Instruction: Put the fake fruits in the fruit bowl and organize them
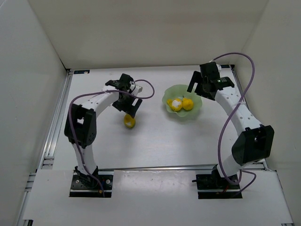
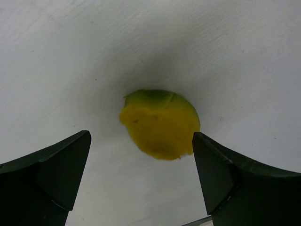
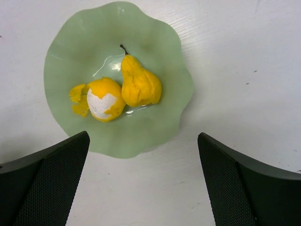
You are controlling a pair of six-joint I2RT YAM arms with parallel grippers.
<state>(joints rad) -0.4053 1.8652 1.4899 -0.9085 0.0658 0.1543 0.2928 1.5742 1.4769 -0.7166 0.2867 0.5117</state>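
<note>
Hovering over the white table [image 1: 178, 141], the left gripper [image 2: 141, 137] has its two dark fingers spread wide, with nothing clamped between them. In the left wrist view the lemon-like fruit [image 2: 160, 125] lies on the table at about 1 o'clock from the midpoint of the gap, just past the fingertips. It is yellow with a green patch at its 12 o'clock edge. Its 3 o'clock side comes right up to the tip of the finger on that side; whether they touch cannot be told. From the top camera this fruit sits at 6 o'clock of the left gripper, alone on the table, well apart from the fruit bowl [image 3: 155, 42], which lies at about 2 o'clock from it.

The right gripper [image 3: 143, 137] is also spread apart and holds nothing. In the right wrist view the pale green bowl with its wavy rim lies at 11 to 12 o'clock from the gap, beyond the fingertips and clear of them. Inside it, near the middle, rest two fruits touching each other. The pear-shaped fruit [image 3: 139, 84] points its stem toward 11 o'clock. The yellow fruit with white patches [image 3: 106, 100] lies at 8 o'clock of the pear, with a yellow scrap at its own 9 o'clock side. From the top camera the right gripper stands at 2 o'clock of the bowl.
</note>
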